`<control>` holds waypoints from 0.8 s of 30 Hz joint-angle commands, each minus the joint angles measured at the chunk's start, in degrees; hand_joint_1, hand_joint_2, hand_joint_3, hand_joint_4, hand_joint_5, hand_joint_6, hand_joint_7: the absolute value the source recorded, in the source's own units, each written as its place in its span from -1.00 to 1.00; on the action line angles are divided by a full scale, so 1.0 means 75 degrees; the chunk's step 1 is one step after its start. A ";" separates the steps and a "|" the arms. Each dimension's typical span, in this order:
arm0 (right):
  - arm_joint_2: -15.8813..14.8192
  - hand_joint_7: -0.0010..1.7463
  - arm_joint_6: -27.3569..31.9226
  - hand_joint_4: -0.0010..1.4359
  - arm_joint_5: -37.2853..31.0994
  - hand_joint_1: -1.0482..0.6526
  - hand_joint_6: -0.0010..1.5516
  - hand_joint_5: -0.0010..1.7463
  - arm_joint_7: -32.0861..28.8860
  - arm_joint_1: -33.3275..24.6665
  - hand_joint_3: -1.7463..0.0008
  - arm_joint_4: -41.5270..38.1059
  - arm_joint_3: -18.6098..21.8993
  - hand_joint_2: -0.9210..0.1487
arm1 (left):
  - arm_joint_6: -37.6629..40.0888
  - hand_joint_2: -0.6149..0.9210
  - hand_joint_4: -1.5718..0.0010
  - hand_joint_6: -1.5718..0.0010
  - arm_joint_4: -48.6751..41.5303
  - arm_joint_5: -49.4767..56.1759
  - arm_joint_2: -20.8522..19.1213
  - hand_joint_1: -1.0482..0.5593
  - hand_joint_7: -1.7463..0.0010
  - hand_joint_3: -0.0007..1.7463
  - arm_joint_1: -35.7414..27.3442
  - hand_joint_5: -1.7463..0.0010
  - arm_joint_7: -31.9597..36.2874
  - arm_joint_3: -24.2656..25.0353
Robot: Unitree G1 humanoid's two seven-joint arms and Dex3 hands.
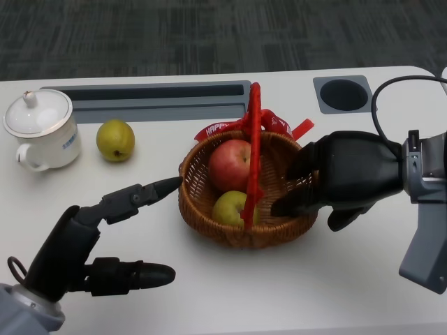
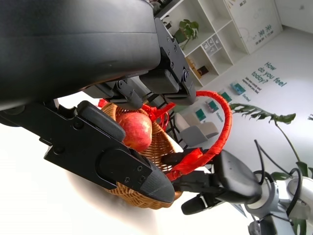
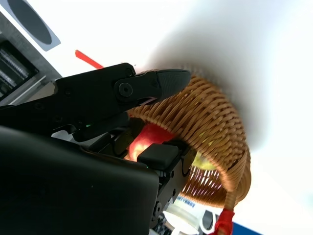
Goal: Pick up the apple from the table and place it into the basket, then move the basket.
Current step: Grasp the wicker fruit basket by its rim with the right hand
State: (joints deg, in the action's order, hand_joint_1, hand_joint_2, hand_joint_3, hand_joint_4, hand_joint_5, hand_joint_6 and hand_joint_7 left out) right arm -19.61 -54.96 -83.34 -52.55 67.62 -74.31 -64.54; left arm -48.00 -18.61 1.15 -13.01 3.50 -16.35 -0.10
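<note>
A red apple lies inside the wicker basket, beside a green fruit; a red handle arches over both. My right hand straddles the basket's right rim. In the right wrist view its thumb lies against the outer wall, and the other fingers reach inside near the apple. My left hand hovers at the lower left with fingers spread and holds nothing. One fingertip is at the basket's left rim. The left wrist view shows the apple in the basket.
A yellow-green fruit sits on the table left of the basket, with a white lidded mug farther left. A long recessed slot and a round hole lie along the table's far edge.
</note>
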 commanded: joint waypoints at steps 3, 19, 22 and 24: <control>0.0245 -0.99 0.0107 -0.01 0.0252 -0.73 -0.27 -0.97 0.0567 -0.0132 0.91 -0.0180 -0.0174 -1.00 | -0.0199 0.79 0.19 0.22 0.0000 0.0009 0.0048 -0.59 0.99 -1.00 -0.0180 0.98 0.0228 0.0087; 0.0921 -0.95 0.0640 0.23 0.1688 -0.14 0.01 -0.95 0.2675 -0.0360 0.93 -0.0530 0.0477 -0.96 | -0.1056 0.78 0.08 0.15 -0.0442 0.0071 0.0517 -0.48 0.98 -1.00 -0.0177 0.96 0.0748 0.0210; 0.0912 -0.95 0.0857 0.29 0.2033 -0.03 0.08 -0.95 0.3083 -0.0428 0.98 -0.0554 0.0743 -0.90 | -0.1183 0.79 0.06 0.13 -0.0460 0.0222 0.0549 -0.48 0.98 -1.00 -0.0224 0.96 0.0925 0.0293; 0.0903 -0.96 0.0986 0.31 0.2222 0.00 0.10 -0.95 0.3288 -0.0455 0.99 -0.0551 0.0900 -0.89 | -0.1265 0.79 0.04 0.12 -0.0502 0.0235 0.0549 -0.47 0.98 -1.00 -0.0240 0.96 0.0985 0.0329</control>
State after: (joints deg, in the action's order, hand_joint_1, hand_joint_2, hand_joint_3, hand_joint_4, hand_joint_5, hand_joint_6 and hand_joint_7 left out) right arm -12.75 -49.08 -68.17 -29.03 64.56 -78.18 -59.02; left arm -56.48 -21.84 2.69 -8.62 2.38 -10.13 1.67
